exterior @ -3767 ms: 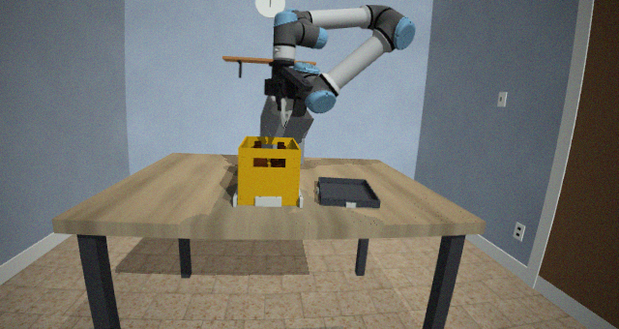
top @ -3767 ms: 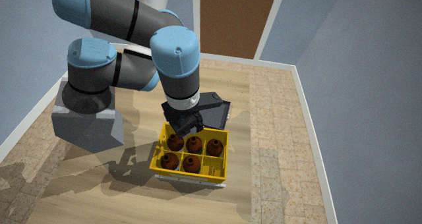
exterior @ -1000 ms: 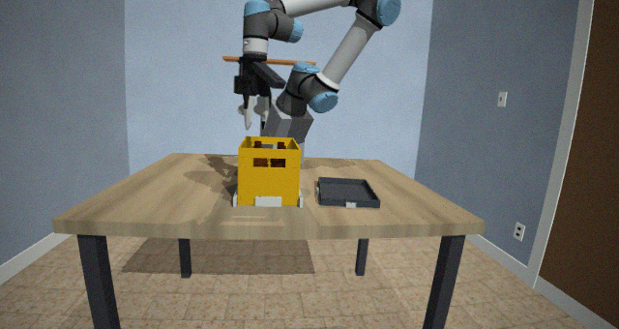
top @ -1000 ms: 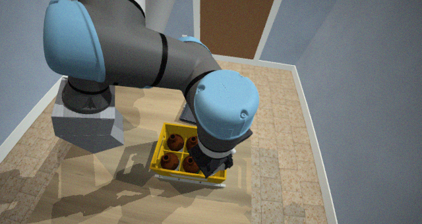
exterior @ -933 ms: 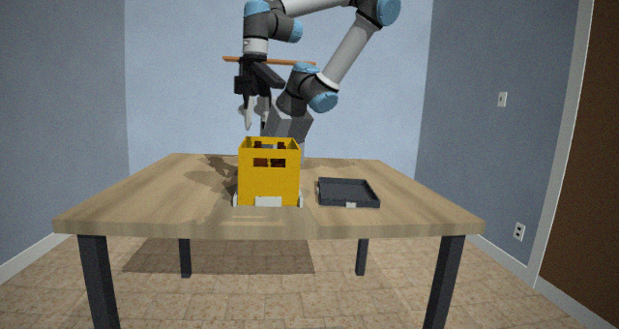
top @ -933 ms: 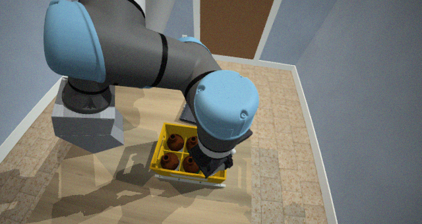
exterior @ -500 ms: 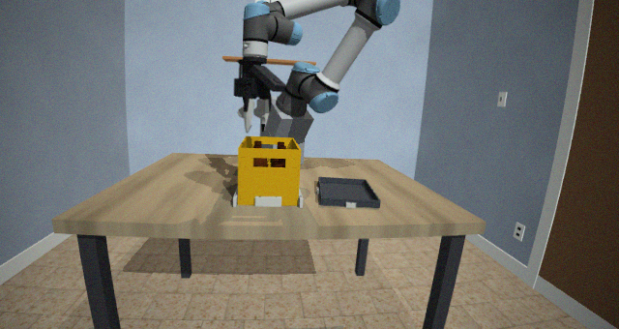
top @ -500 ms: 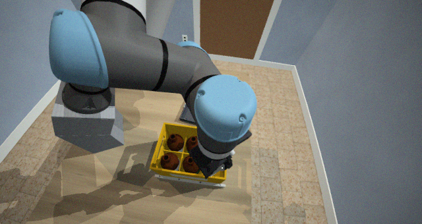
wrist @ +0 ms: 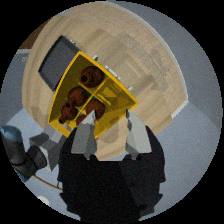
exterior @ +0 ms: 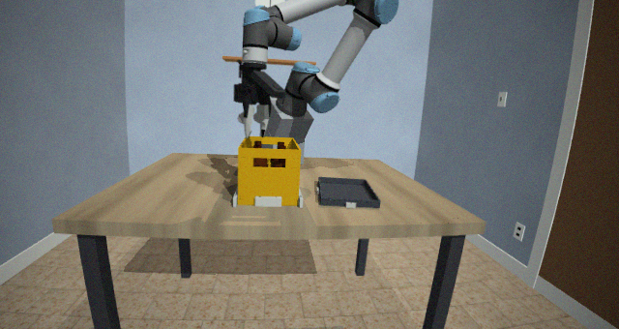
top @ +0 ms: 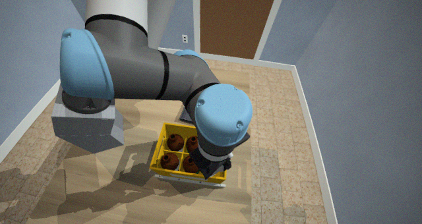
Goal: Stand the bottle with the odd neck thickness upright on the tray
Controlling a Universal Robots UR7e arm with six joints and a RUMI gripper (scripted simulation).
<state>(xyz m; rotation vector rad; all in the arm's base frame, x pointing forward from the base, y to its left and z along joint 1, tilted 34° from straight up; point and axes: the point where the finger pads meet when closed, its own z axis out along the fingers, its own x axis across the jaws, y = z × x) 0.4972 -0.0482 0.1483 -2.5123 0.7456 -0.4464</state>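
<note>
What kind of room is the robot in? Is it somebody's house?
Probably an ordinary indoor room set up as a robot test space: blue walls, a brown door, a tiled floor, and one wooden table holding only a yellow crate and a dark tray.

A yellow crate (exterior: 269, 184) stands upright mid-table, divided into compartments, with brown round-shouldered bottles (top: 175, 142) standing in them; four show from above. The dark grey tray (exterior: 348, 194) lies flat just beside the crate, apart from it
</note>
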